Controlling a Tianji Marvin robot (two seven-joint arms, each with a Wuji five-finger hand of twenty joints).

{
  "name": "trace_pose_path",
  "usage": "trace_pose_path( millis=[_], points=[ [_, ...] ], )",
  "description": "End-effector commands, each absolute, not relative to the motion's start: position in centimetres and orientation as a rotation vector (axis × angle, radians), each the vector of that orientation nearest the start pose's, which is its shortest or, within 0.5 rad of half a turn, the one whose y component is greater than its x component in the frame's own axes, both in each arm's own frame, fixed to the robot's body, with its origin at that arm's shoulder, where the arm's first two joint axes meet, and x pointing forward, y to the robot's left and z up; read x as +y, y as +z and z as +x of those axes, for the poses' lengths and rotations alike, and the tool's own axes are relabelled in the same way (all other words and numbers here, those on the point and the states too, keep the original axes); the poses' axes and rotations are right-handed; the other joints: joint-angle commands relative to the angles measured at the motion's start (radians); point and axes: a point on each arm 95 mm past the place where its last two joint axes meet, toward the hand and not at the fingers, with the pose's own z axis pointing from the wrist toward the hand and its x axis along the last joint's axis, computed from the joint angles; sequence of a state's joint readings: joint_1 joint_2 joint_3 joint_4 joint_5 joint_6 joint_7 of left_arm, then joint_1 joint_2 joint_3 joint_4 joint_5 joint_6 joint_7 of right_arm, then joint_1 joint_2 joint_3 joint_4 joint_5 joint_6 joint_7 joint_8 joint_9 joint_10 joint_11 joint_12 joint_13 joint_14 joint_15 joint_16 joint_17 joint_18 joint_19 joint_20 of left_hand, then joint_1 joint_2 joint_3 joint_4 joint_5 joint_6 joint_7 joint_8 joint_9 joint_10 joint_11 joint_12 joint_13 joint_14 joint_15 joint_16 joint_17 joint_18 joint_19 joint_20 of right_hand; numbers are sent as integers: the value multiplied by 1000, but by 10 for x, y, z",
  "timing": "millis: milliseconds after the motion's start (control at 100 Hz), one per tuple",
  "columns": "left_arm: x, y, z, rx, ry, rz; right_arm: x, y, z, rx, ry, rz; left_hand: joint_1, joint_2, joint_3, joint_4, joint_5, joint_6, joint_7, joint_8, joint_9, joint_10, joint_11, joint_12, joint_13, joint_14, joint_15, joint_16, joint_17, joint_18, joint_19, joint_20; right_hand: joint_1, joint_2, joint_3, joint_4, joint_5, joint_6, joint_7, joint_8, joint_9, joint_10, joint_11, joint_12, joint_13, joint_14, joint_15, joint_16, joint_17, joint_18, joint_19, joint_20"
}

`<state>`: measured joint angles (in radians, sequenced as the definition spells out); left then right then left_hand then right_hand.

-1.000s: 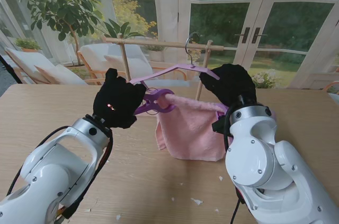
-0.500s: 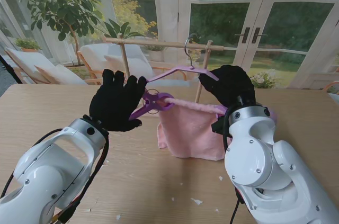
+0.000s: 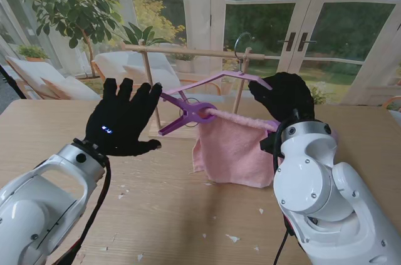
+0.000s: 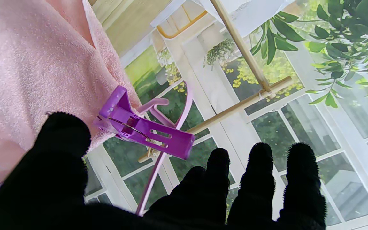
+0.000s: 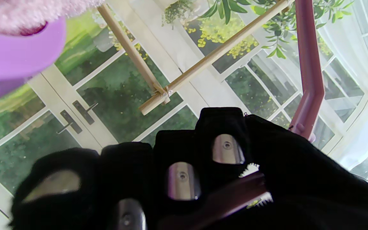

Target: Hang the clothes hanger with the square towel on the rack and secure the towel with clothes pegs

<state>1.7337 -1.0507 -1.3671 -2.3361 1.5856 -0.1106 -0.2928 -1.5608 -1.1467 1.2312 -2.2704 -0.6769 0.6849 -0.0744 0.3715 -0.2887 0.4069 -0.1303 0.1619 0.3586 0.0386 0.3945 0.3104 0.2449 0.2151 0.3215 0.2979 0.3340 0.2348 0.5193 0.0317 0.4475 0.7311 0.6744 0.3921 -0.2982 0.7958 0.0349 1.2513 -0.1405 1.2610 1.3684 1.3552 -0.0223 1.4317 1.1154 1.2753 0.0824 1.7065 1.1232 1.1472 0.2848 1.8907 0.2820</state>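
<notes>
A pink-purple hanger (image 3: 216,79) carries a pink square towel (image 3: 232,152) over its lower bar, its metal hook (image 3: 240,42) at the wooden rack's top rail (image 3: 188,52). A purple peg (image 3: 185,116) is clamped on the towel's left end and the bar, seen close in the left wrist view (image 4: 142,129). My left hand (image 3: 122,119) is open, fingers spread, just left of the peg and not touching it. My right hand (image 3: 285,97) is shut on the hanger's right arm (image 5: 310,73), fingers curled around the bar.
The wooden rack stands on two posts (image 3: 148,83) at the table's far side. Small white scraps (image 3: 232,238) lie on the wooden table (image 3: 169,208) nearer to me. Glass doors and plants are behind the rack.
My left hand has let go of the peg and opened. The peg stays clamped on the towel. My right hand has moved the hanger to the right.
</notes>
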Motion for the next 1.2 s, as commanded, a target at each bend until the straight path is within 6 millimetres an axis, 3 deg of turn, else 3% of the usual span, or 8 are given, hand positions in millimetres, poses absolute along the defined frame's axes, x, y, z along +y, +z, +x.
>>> trace_pose_path(
  millis=[0,120,520,590,780,900,960,1190],
  points=[
    [-43,-125,310,1512,-1264,-459,35,-102,346,665,1765,1482,-29,39,19,6,-16,44,-3,5,-7,11,-5,-9,-18,32,-7,-9,-7,39,-29,-11,-9,55,-2,50,27,7,35,38,80,-13,65,13,34,-77,132,23,41,2,199,508],
    [-25,-128,304,1468,-1379,-554,32,-103,347,659,1756,1484,77,73,-57,60,31,35,26,9,44,20,8,-7,7,41,11,-3,2,56,-10,-14,-11,56,-3,50,26,7,35,38,80,-13,65,13,34,-78,132,24,41,1,200,509],
    [21,-164,281,1340,-1767,-1121,40,-126,368,646,1770,1569,183,91,-45,76,105,20,32,-29,68,51,-23,-29,-26,54,-19,-14,-48,66,-100,-53,-13,50,1,50,28,6,35,37,80,-12,65,12,34,-75,132,24,41,2,201,508],
    [22,-170,276,1285,-1811,-1208,43,-130,375,645,1770,1585,235,125,-106,88,111,25,30,-55,63,61,-38,-42,-38,57,-34,-19,-61,66,-152,-53,-12,50,3,50,28,7,35,37,80,-12,65,12,34,-74,132,24,41,2,201,508],
    [17,-190,264,1107,-1896,-1350,48,-138,395,635,1761,1639,260,120,-76,87,164,34,24,-85,98,101,-88,-68,-42,85,-72,-33,-55,105,-314,-76,-16,51,4,48,28,6,35,36,80,-12,65,12,34,-74,132,24,41,4,201,507],
    [14,-204,260,1124,-1880,-1359,50,-145,409,599,1782,1720,260,127,-84,85,161,30,22,-92,109,98,-121,-72,-44,82,-88,-38,-29,110,-387,-61,-14,46,6,48,27,8,34,36,77,-5,65,12,33,-66,133,24,40,8,202,507],
    [13,-210,258,1130,-1881,-1356,50,-148,416,591,1789,1758,279,133,-116,91,158,29,25,-89,118,99,-143,-62,-45,80,-91,-36,-16,108,-441,-7,-14,45,6,47,28,11,34,35,77,-2,67,12,33,-64,134,25,41,10,203,508],
    [9,-231,255,1135,-1915,-1362,50,-163,435,629,1829,1944,282,123,-103,91,170,34,27,-89,140,101,-162,-57,-38,81,-91,-36,-2,118,-479,7,-9,39,8,45,30,20,31,33,75,7,69,10,32,-53,135,29,42,19,203,522]
  ],
)
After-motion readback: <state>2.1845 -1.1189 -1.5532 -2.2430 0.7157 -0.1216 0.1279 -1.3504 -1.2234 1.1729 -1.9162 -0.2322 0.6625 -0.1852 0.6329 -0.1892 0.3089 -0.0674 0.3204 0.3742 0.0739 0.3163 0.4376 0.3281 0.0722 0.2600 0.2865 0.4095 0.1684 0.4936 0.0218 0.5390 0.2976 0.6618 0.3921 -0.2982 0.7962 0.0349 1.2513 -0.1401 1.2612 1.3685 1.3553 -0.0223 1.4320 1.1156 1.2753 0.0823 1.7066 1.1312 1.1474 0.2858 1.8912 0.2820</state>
